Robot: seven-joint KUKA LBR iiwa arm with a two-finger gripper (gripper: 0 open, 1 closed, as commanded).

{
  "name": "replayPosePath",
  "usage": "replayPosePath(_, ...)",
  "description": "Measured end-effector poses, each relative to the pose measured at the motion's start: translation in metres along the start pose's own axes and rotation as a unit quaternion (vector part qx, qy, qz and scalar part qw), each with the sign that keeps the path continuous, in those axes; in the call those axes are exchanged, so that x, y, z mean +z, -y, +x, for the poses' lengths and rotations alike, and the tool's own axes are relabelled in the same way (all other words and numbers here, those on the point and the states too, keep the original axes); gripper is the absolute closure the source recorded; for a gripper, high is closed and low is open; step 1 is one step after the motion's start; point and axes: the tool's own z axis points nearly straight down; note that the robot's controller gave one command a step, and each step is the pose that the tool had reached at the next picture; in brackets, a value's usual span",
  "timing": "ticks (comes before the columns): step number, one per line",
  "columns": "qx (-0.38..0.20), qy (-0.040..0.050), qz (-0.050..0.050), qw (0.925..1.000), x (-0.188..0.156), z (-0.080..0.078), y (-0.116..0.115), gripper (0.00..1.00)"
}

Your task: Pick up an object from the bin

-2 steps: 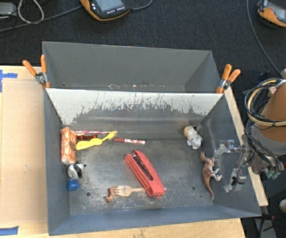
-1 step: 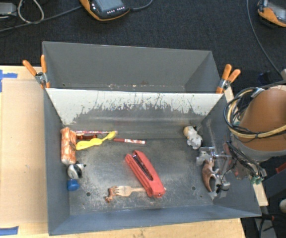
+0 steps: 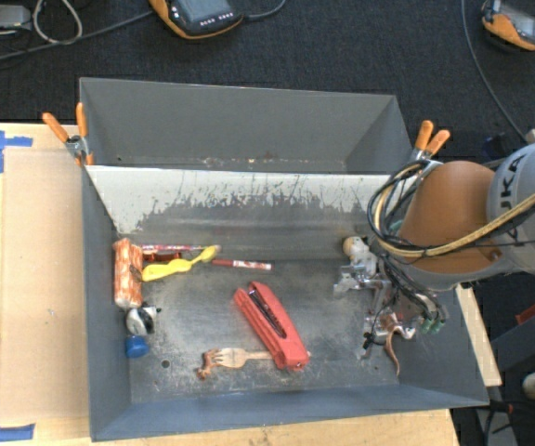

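The grey metal bin [image 3: 249, 147] takes up most of the view, its floor scuffed and mostly bare. The arm [image 3: 449, 212], with its orange cover and a loop of black and yellow cables, reaches in over the right rim. It is tilted down toward the right end of the floor. The gripper [image 3: 379, 334] hangs low there, close to the floor near the front right corner. Cables and brackets hide how far open it is, so that cannot be told, and nothing can be seen held in it. The largest loose thing is a long red case [image 3: 271, 327] lying at a slant in the middle of the floor, well to the left of the gripper. At the left wall a patterned orange roll [image 3: 126, 273] lies on its side. Beside it is a yellow plastic piece [image 3: 178, 266], with a thin red stick [image 3: 241, 264] lying to its right. A pale brown fork [image 3: 231, 360] lies near the front wall, its handle touching the low end of the red case. Below the roll sit a small grey and black lump [image 3: 139, 320] and a blue cap [image 3: 136, 347]. The thing nearest the gripper is a small brown curved piece at its fingers; a small cream ball [image 3: 354, 246] is just behind it and beside the wrist, near the back right of the floor.
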Motion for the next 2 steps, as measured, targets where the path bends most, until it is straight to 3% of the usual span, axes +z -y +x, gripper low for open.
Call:
replayPosePath(1,-0.102,-0.0036,-0.001,0.9947,0.007,0.009,-0.046,0.0)
replayPosePath(2,-0.008,-0.0023,-0.001,1.0,-0.014,0.017,-0.057,0.0)
